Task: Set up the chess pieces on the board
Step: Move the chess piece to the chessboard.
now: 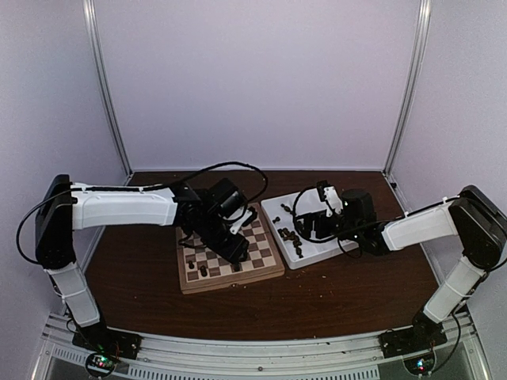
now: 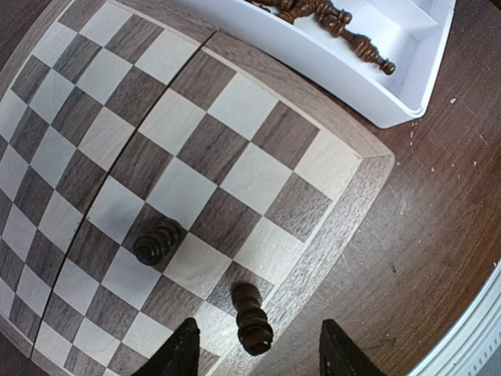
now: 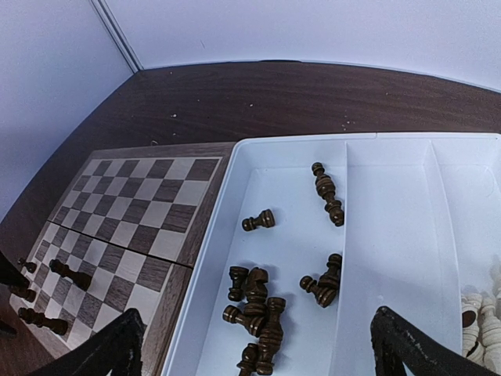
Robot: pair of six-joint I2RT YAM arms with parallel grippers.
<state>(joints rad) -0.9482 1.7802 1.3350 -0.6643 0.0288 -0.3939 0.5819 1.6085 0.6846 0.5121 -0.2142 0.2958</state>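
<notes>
Dark brown wooden chess pieces [image 2: 160,241] stand in small number on the square checkered wooden board [image 2: 196,149], toward its near edge. One stands between the fingers of the left gripper [image 2: 260,333], which are spread and clear of it. Just right of the board, a white compartmented plastic tray [image 3: 391,235] holds more dark pieces lying loose, and the right gripper [image 3: 258,317] hangs above them, jaws wide apart, holding nothing.

Got chessboard [image 1: 261,255] left on the table [image 1: 333,305], tray [image 1: 314,255] butted against its right. Spotted chess pieces [image 2: 160,241] standing on it, more lying in the tray.
</notes>
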